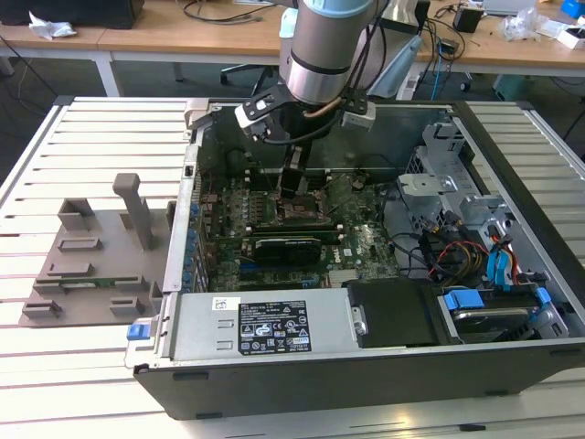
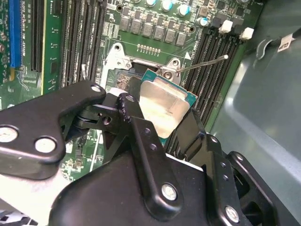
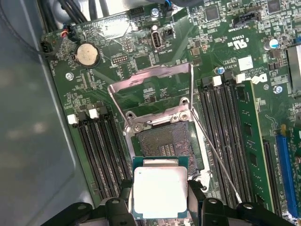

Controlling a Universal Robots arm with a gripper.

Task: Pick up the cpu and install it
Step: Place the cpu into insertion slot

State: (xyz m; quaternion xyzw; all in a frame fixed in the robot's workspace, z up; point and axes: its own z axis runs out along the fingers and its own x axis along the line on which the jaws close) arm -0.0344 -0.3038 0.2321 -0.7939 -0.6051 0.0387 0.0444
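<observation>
Your gripper (image 2: 157, 115) covers part of the cpu (image 2: 162, 101); the cpu hides part of the socket (image 3: 167, 139) from you.

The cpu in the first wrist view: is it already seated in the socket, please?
No, the cpu is held in the gripper, and the open socket beyond it shows bare contacts.

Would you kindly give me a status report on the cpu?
Gripper shut on the cpu. Held by the open socket, unseated. Load plate raised, socket bare.

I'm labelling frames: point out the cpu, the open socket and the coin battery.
cpu (image 3: 160, 190), first wrist view, middle of its metal top.
socket (image 3: 163, 139), first wrist view, its exposed contact field.
coin battery (image 3: 87, 54), first wrist view, centre of its face.
</observation>
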